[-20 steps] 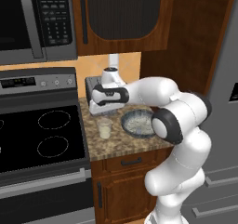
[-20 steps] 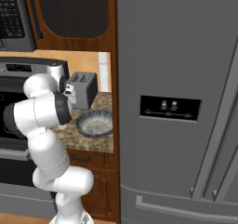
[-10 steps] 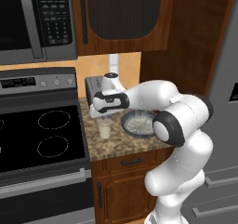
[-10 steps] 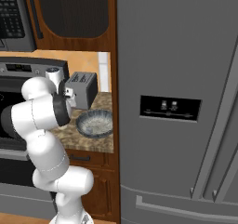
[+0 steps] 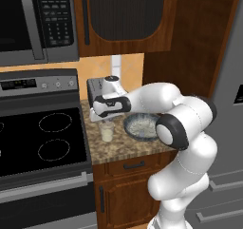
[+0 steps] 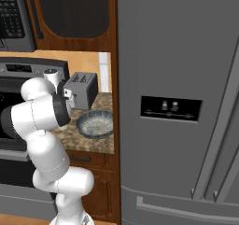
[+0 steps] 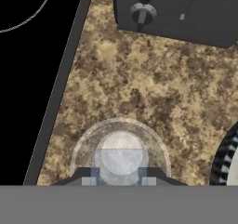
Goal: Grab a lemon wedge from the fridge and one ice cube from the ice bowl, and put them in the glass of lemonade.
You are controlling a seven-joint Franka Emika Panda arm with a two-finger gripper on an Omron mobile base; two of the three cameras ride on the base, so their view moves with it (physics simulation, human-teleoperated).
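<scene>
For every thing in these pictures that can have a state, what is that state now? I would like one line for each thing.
Dark grey French-door fridge: doors shut.
Small clear glass of lemonade: upright on the speckled counter, holding pale liquid.
Wide grey-blue speckled ice bowl: upright, beside the glass.
Silver toaster: upright, behind the bowl.
Pincer: directly above the glass, fingers narrowly parted; anything held cannot be told.

In the hand view we see the ice bowl (image 7: 228,160) cut off by the right edge, and the toaster (image 7: 186,11) cut by the top edge. The gripper (image 7: 120,180) shows just its fingertips, over the glass of lemonade (image 7: 120,154); whether anything lies between them we cannot tell.
</scene>
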